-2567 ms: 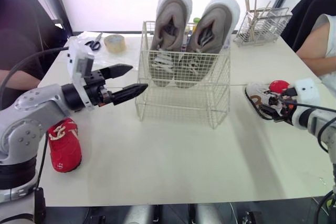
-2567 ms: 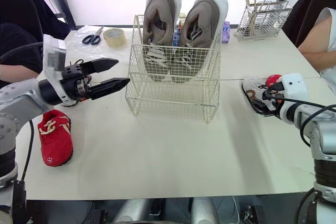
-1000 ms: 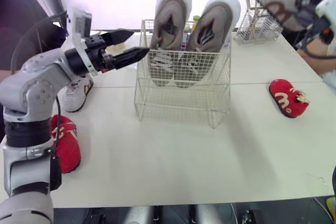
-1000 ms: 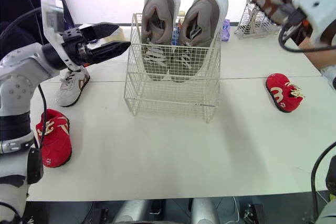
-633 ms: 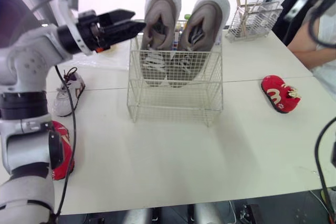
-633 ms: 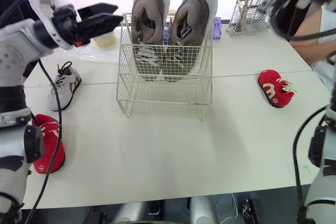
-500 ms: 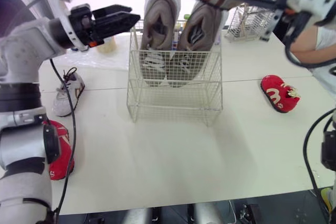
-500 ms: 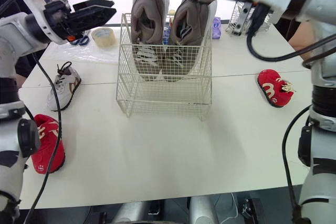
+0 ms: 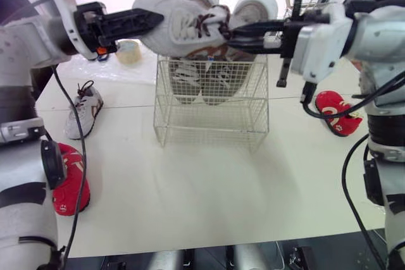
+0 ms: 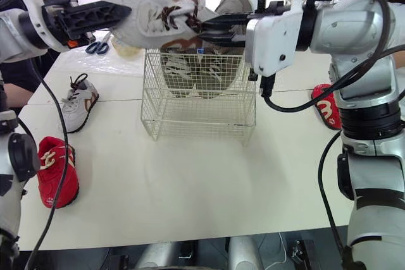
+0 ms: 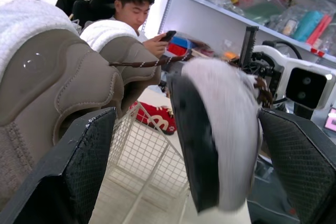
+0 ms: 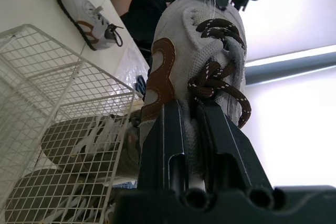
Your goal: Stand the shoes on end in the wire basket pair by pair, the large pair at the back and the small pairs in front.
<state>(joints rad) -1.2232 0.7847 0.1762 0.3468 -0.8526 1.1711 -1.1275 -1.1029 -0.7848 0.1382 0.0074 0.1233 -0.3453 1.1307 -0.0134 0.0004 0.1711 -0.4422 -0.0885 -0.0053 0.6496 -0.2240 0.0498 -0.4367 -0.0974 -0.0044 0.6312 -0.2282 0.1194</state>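
In the upper centre, the white sneaker (image 9: 183, 20) lies level above the wire basket (image 9: 212, 118). The right gripper (image 9: 233, 33) is clamped on its laced end, while the left gripper (image 9: 154, 19) is spread wide, straddling the toe.

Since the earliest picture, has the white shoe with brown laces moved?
Yes. The white shoe lay on the table right of the wire basket; now the right end effector holds it raised above the basket.
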